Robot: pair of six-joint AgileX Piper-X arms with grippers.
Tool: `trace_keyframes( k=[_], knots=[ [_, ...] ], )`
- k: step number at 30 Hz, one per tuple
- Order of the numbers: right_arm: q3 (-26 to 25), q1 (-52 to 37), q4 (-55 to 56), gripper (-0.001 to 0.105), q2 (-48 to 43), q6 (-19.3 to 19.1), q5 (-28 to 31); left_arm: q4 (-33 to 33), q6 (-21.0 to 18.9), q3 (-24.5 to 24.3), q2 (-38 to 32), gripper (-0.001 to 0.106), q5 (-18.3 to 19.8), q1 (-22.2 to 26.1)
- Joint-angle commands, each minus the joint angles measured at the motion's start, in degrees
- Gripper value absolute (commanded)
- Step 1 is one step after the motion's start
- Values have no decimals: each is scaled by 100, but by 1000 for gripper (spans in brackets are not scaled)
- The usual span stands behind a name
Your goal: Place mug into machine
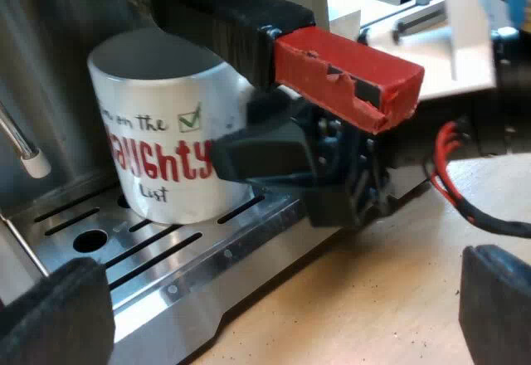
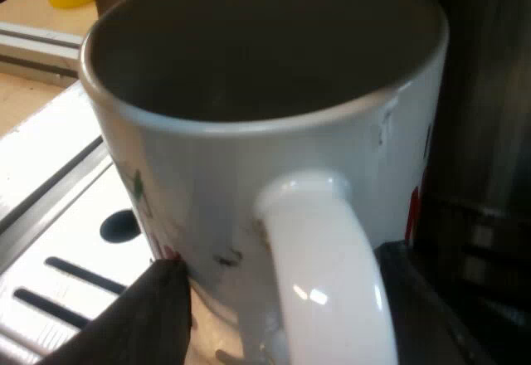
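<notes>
The mug stands on the drip tray, under the holder's black handle. The right pincer straddles the mug's handle, fingers apart. The left pincer gapes over the counter.

Seen from the left wrist, the right claw stands before the mug and hides the end of its red lettering; the holder's handle covers part of the mug's rim. From the right wrist, the mug's base and the foot of the mug's handle are cut off; the marks beside it are too blurred to read.
</notes>
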Motion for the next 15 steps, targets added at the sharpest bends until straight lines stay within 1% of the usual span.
trace_keyframes(
  k=[1, 5, 7, 12, 15],
  knots=[
    [-222, -124, -47, 52, 86, -67, -10, -98, -48, -15, 4, 85, 0, -32],
    [-297, -180, -49, 52, 139, -78, -54, -98, -48, -15, 4, 85, 0, -32],
    [-315, -236, -57, 52, 206, -112, -361, -98, -48, -15, 4, 85, 0, -32],
    [-315, -196, 12, 52, 157, -111, -334, -98, -48, -15, 4, 85, 44, -32],
    [-315, -77, 499, 52, -38, -111, 17, -98, -48, -15, 4, 85, 43, -32]
  ],
)
